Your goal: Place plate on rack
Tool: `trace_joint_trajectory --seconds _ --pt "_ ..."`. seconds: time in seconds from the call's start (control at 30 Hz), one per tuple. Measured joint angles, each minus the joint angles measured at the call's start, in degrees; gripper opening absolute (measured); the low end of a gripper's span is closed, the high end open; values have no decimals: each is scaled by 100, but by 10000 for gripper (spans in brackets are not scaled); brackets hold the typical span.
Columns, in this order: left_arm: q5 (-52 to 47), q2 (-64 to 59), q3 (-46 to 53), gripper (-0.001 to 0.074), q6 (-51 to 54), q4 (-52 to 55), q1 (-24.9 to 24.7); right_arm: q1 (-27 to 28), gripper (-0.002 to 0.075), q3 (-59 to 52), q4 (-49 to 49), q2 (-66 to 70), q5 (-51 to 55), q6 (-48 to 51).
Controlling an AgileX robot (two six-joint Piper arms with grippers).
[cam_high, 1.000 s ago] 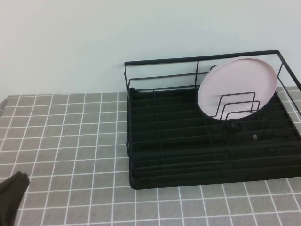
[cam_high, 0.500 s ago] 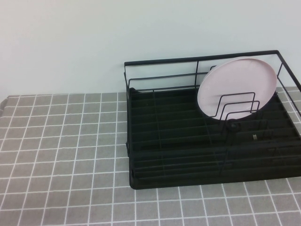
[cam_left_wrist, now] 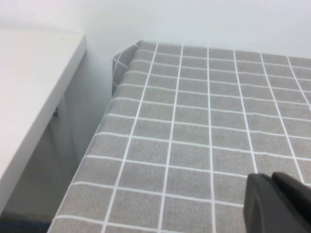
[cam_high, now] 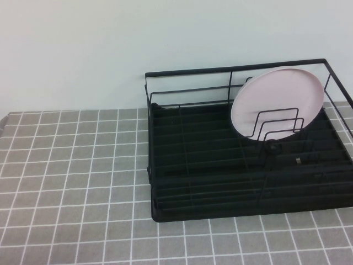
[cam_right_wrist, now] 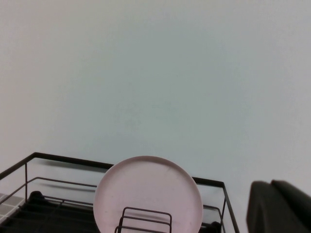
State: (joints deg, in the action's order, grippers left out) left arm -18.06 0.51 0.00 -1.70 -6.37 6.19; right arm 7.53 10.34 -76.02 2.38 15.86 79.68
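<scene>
The pale pink plate (cam_high: 277, 99) stands upright in the black wire rack (cam_high: 209, 187), leaning among the wire dividers at the rack's far right. It also shows in the right wrist view (cam_right_wrist: 148, 187), in front of the rack's back rail (cam_right_wrist: 63, 159). Neither gripper shows in the high view. My left gripper (cam_left_wrist: 275, 196) is shut and empty above the grey checked tablecloth near the table's left edge. My right gripper (cam_right_wrist: 278, 206) is shut and empty, held back from the rack and apart from the plate.
The grey checked tablecloth (cam_high: 71, 182) covers the table left of and in front of the rack. A white wall stands behind. A white shelf (cam_left_wrist: 29, 82) stands beside the table's left edge, with a gap between them.
The dark tip of the left arm at the high view's lower left corner has pulled back out of view. The plate and the rack have not moved.
</scene>
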Motion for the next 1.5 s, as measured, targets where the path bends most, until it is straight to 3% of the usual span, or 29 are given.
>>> trace_joint_trajectory --seconds 0.87,1.0,1.17,1.3,1.5 --pt "0 0 0 -2 -19 -21 0 0 0 0 0 0 0 24" --pt "0 0 0 -2 -19 -21 0 0 0 -12 89 0 -274 337" --pt "0 0 0 -2 -19 -21 0 0 0 -44 79 0 -815 31" --pt "0 0 0 -2 -46 -21 0 0 0 -44 1455 0 -604 -1116" --pt "0 0 0 -2 -46 -21 0 0 0 -75 5364 0 32 -5228"
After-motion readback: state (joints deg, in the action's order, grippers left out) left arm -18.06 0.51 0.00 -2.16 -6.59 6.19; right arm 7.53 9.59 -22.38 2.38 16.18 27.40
